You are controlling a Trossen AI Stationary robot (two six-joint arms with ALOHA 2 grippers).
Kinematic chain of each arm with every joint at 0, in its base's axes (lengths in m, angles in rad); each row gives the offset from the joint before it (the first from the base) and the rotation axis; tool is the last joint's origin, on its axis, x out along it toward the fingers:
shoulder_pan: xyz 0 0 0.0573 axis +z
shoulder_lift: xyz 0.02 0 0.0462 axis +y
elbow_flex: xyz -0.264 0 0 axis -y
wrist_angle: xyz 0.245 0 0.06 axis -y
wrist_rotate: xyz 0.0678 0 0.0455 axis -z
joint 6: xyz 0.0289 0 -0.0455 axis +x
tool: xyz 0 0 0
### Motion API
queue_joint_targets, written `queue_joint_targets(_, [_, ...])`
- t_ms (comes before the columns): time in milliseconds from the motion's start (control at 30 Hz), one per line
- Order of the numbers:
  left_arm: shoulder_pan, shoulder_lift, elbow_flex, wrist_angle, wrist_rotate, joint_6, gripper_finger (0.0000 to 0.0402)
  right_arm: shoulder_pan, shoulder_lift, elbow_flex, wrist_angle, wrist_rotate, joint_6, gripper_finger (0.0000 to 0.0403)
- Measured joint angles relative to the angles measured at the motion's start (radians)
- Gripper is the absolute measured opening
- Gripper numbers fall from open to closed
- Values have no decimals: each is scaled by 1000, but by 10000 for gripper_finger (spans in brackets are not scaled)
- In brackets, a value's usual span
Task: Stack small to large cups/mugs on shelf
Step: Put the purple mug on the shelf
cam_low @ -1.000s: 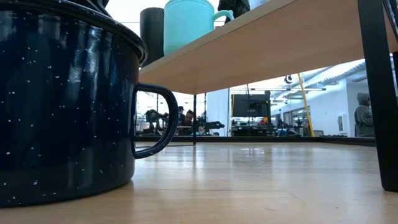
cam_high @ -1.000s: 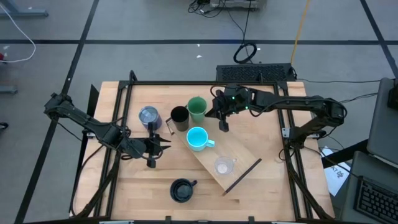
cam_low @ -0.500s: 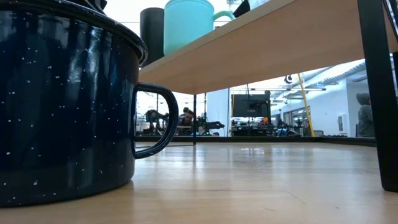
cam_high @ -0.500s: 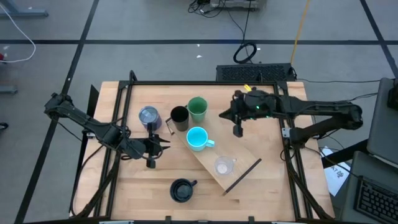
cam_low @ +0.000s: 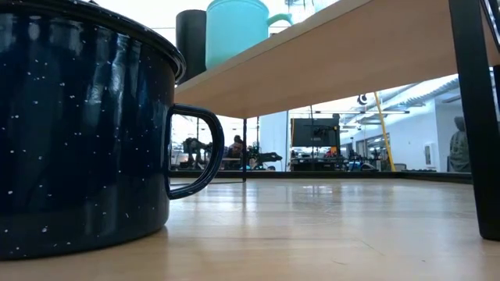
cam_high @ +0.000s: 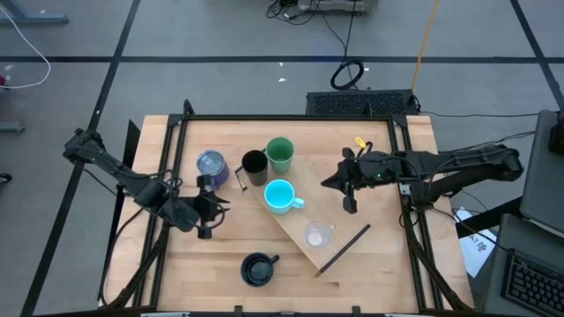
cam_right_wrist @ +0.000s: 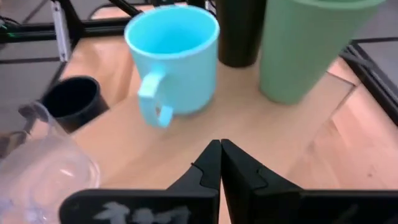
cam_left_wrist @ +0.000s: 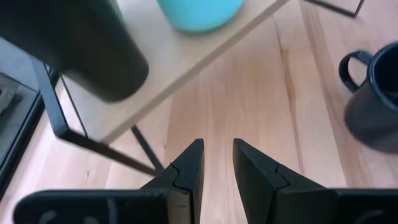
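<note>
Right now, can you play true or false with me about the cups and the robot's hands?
1. The blue mug stands on the shelf. True.
2. The clear glass cup is on the shelf. True.
3. The dark navy mug is on the shelf. False: it sits on the table, in front of the shelf.
4. The right gripper holds the green cup. False: it is shut and empty.
5. The left gripper holds the black cup. False: it is open, holding nothing.

Dark navy mug: cut off at left edge, low view. Green cup: rim beyond frame. Distant people: too small to tell.
</note>
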Motion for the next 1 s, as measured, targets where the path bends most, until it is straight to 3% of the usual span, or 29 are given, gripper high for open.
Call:
queue_joint_targets(433, [-9,-7,0,-159,1,-143,88,57,-114,-15,20,203,0,0])
queue_joint_targets(1000, [-103,42,0,-252,-41,-508,88,61,-125,-15,16,256,-62,0])
